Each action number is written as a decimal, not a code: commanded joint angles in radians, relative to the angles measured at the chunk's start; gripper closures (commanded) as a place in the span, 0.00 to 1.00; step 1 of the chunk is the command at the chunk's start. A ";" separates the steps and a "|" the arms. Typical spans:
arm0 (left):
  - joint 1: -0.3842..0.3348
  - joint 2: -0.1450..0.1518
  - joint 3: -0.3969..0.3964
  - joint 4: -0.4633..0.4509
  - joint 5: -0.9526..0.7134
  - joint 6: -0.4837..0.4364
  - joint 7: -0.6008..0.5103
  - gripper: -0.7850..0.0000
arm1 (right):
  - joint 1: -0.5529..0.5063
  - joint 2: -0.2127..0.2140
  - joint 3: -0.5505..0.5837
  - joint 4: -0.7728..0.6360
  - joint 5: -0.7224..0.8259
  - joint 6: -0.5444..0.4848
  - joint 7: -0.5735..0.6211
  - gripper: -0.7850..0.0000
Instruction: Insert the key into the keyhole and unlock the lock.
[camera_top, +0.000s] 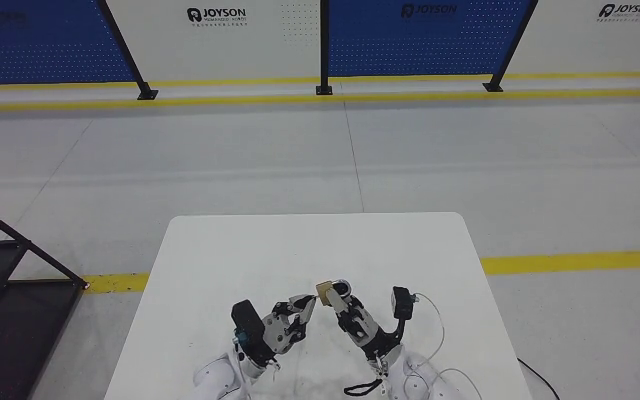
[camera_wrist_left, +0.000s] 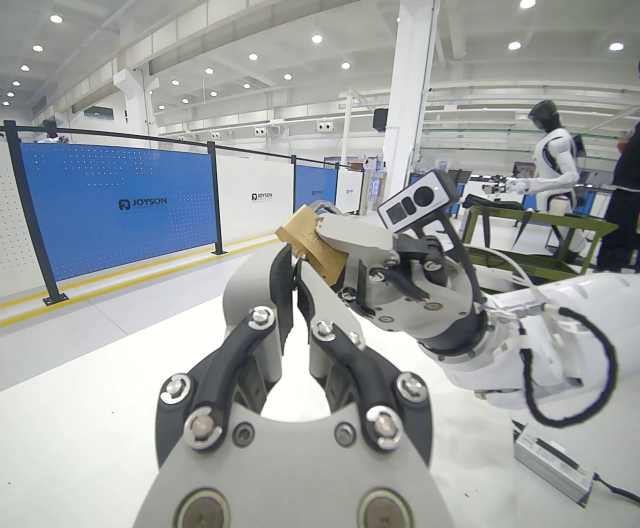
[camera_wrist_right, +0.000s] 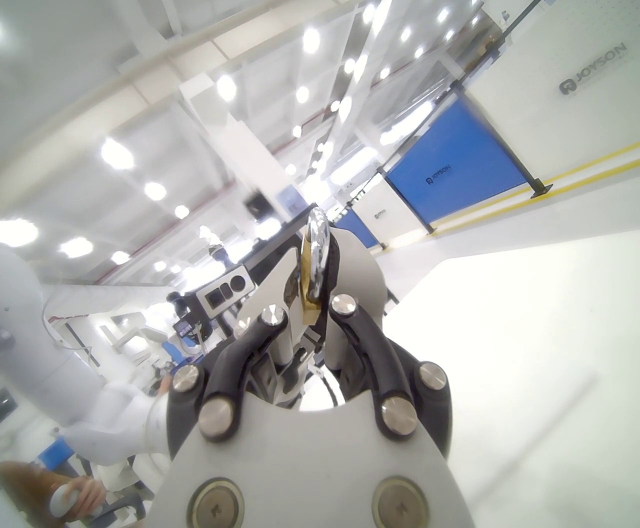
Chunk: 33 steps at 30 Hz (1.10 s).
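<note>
The brass padlock (camera_top: 325, 291) is held above the white desk (camera_top: 300, 240), roughly over its middle. The right claw (camera_top: 334, 293) is clenched on the padlock's body, coming in from about 4 o'clock, with the chrome shackle standing clear of its fingers. The left claw (camera_wrist_left: 292, 272) sits at 8 o'clock of the padlock, pinched on a small silver key (camera_wrist_left: 298, 259). Only a sliver of the key shows, touching the padlock's underside.
</note>
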 joint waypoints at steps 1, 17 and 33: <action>0.000 0.000 0.003 0.000 0.009 0.012 0.006 1.00 | -0.001 0.000 0.000 0.000 0.000 0.000 0.001 1.00; -0.008 0.004 0.019 0.014 0.135 0.142 0.077 1.00 | -0.007 0.002 0.002 -0.006 0.032 0.012 0.018 1.00; -0.018 0.007 0.037 0.028 0.245 0.275 0.132 1.00 | -0.011 0.005 0.009 -0.013 0.065 0.009 0.044 1.00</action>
